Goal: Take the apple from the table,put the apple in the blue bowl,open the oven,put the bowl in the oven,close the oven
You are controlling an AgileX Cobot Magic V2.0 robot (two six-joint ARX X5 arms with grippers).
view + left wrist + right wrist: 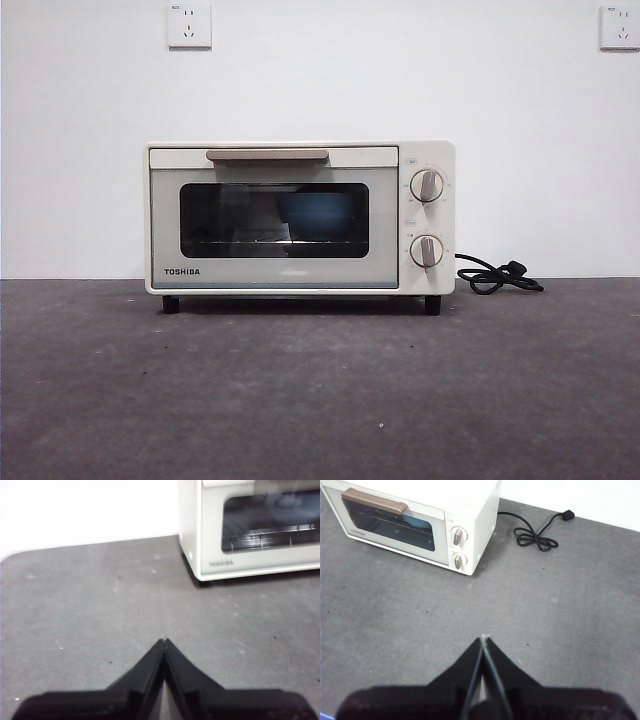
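Grippers first, going left to right: the left gripper (pixel 164 641) hangs above bare table (pixel 100 610) with its two black jaws pressed together at the tips, empty, the toaster oven (pixel 200 530) off at about one o'clock from it. The right gripper (pixel 483 639) is the same, jaws pressed tip to tip with nothing between them, over grey table (pixel 560 605), the oven (pixel 470 510) at about eleven o'clock from it.

In the front view neither arm shows. The cream TOSHIBA oven (pixel 300 155) stands at the back of the table (pixel 320 400) against the white wall, its dark glass door shut, the beige bar handle (pixel 267 155) along the door's upper edge. Behind the glass, the blue bowl (pixel 318 212) sits on the wire rack, towards the three o'clock side of the window. The apple is probably inside the bowl, but the tinted glass hides it. Two round knobs (pixel 427 185) sit one above the other right of the door. A black cord (pixel 497 275) lies coiled on the table at three o'clock from the oven.
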